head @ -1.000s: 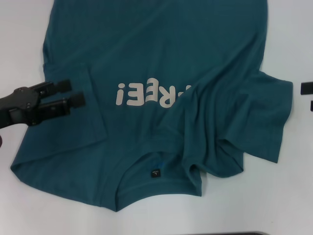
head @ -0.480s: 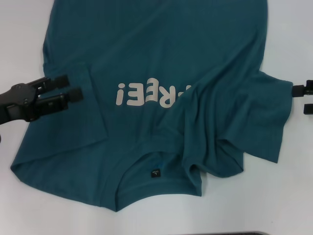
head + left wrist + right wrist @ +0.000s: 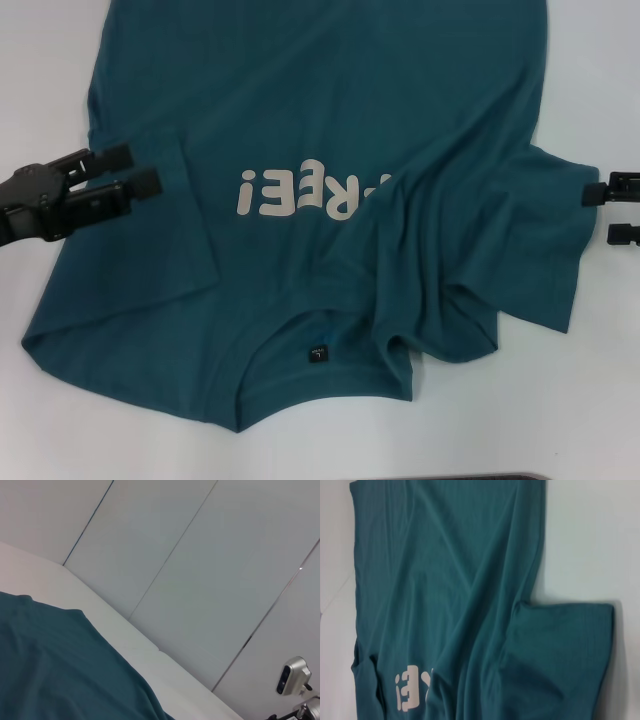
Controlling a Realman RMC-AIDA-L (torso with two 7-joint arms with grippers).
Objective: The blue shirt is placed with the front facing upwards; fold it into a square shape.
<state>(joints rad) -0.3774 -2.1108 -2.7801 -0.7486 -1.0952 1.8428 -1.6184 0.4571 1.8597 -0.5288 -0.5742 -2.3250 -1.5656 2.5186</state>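
Barely moving, the left pincer [image 3: 130, 170] is staying over the shirt's left side, while the right pincer [image 3: 604, 211] is creeping in from three o'clock, where only its tips were peeking before. Both are hanging with fingers parted and nothing between them.

The blue shirt [image 3: 310, 130] is lying front up on the white surface [image 3: 590, 400], collar and small black label [image 3: 317, 354] at six o'clock, hem running off at twelve. Its pale letters [image 3: 300, 193] are partly buried: the right side of the cloth is lying rumpled across the chest, with the right sleeve [image 3: 545, 240] sticking out toward three o'clock.

My read: this is the early side-fold stage, the right half loosely turned in and not yet tidy. Next, I'd expect the right pincer to be pinching that sleeve edge just beside it and carrying it inward toward nine o'clock, low and flat.

Room looks generous at three, six and nine o'clock, bare surface all round; the twelve o'clock edge is out of sight.
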